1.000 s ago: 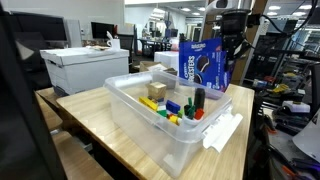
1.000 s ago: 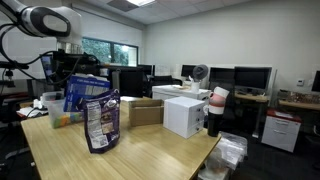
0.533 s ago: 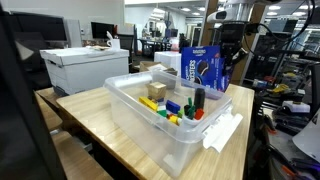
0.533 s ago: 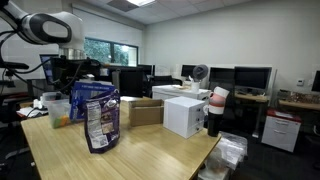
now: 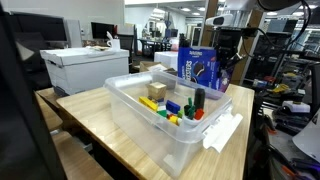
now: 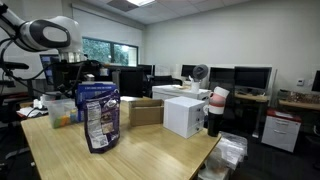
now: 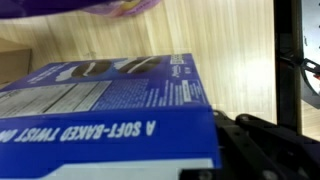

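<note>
A blue cookie box (image 5: 200, 68) stands upright on the wooden table (image 5: 100, 130), behind the clear bin. My gripper (image 5: 224, 62) hangs at the box's right side with its fingers shut and the box's edge between them. In the wrist view the box's printed face (image 7: 100, 100) fills the left and middle, and my black gripper (image 7: 226, 118) lies right against its edge. In an exterior view my gripper (image 6: 72, 78) is behind a purple snack bag (image 6: 97, 115) standing on the table.
A clear plastic bin (image 5: 150, 125) holds coloured blocks and markers. A white box (image 5: 85, 68) sits on the far side. A cardboard box (image 6: 145, 112) and a white box (image 6: 185, 115) stand beyond the bag.
The arm has shifted sideways along the box, and the blue box has moved slightly with it. The gripper has stayed shut.
</note>
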You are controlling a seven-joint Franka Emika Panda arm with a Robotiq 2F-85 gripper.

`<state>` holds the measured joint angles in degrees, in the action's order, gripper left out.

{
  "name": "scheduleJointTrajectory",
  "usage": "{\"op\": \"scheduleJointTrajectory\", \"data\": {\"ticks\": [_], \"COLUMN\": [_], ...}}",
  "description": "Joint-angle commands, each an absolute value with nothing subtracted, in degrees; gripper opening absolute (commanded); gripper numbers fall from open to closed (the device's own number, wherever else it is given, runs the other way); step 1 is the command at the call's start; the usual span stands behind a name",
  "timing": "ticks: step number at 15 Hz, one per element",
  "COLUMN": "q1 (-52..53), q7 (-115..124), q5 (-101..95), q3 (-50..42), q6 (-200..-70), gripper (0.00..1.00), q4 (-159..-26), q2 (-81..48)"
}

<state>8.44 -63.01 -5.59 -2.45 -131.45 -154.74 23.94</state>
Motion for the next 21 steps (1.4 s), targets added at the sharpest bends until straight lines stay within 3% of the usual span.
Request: {"op": "scheduleJointTrajectory", "data": {"ticks": [1,21], "q1": [8.32,9.39], "q7": [-60.04,-62.05], "q5": [-5.8,-4.54], "q3": [-1.46,-2.36], "q6": [-134.02,-133.16], "gripper": [0.04,0.04], "q4": [-155.59,-154.87], "q2": [23.98,23.9]}}
